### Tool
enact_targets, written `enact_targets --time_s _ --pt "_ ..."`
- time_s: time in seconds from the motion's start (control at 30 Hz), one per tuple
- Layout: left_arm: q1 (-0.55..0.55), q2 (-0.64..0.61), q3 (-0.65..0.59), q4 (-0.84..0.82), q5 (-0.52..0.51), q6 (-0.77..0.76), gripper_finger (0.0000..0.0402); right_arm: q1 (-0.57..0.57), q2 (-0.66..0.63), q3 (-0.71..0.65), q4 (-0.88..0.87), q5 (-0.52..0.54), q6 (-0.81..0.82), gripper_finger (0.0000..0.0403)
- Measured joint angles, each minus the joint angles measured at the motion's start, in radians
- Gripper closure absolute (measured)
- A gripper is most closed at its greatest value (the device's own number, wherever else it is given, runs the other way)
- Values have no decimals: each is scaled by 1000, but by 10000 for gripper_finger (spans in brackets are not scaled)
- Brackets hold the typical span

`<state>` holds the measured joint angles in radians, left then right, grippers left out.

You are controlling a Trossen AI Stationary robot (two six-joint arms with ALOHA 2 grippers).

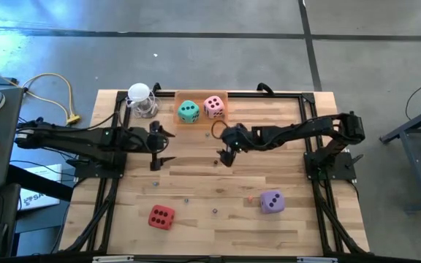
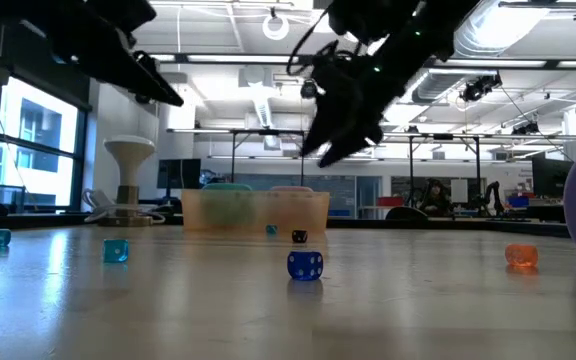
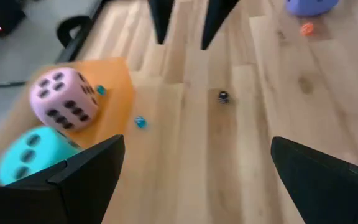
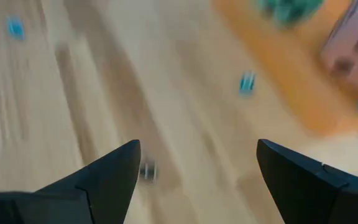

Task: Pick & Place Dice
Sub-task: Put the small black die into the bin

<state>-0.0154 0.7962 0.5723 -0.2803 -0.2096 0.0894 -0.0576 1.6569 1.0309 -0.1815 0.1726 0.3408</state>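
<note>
Four dice lie before you in the high view. The teal die [image 1: 188,111] and the pink die [image 1: 214,107] sit side by side in the orange tray [image 1: 202,95] at twelve o'clock on the wooden table [image 1: 196,175]. The red die [image 1: 161,217] lies near seven o'clock, the purple die [image 1: 271,201] near five o'clock, well apart from each other. Your left gripper [image 1: 156,146] hangs at ten o'clock from the centre with its fingers spread and nothing between them. Your right gripper [image 1: 225,150] hovers just above the table's centre, below the tray, jaws apart and empty. A clear, white-topped object [image 1: 140,98] stands at eleven o'clock beside the tray. No writing on the table can be read from here.

Turn to the low view: a small blue die [image 2: 305,265] rests on the boards in front of the tray [image 2: 256,210], and a small orange die [image 2: 520,255] lies toward three o'clock.

Your left wrist view shows the pink die [image 3: 64,99] and teal die [image 3: 33,155] close together on the tray, the purple die [image 3: 309,6] far off, and the left fingers [image 3: 86,174] wide open.

Your right wrist view shows its fingers [image 4: 110,174] apart over bare wood, with the tray [image 4: 303,93] blurred beyond.
</note>
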Motion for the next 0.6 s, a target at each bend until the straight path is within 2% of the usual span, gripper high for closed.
enact_targets --time_s 0.07,0.2,0.37,0.6 --pt "-14 0 -21 0 1 -51 6 24 6 0 -65 -13 19 90" --pt "-36 26 -61 42 2 -79 6 72 52 -1 -80 -22 8 90" --pt "-56 69 -83 138 2 -85 6 108 151 0 16 22 -92 90" --pt "-98 85 -84 156 25 -110 6 117 264 1 80 34 -81 90"
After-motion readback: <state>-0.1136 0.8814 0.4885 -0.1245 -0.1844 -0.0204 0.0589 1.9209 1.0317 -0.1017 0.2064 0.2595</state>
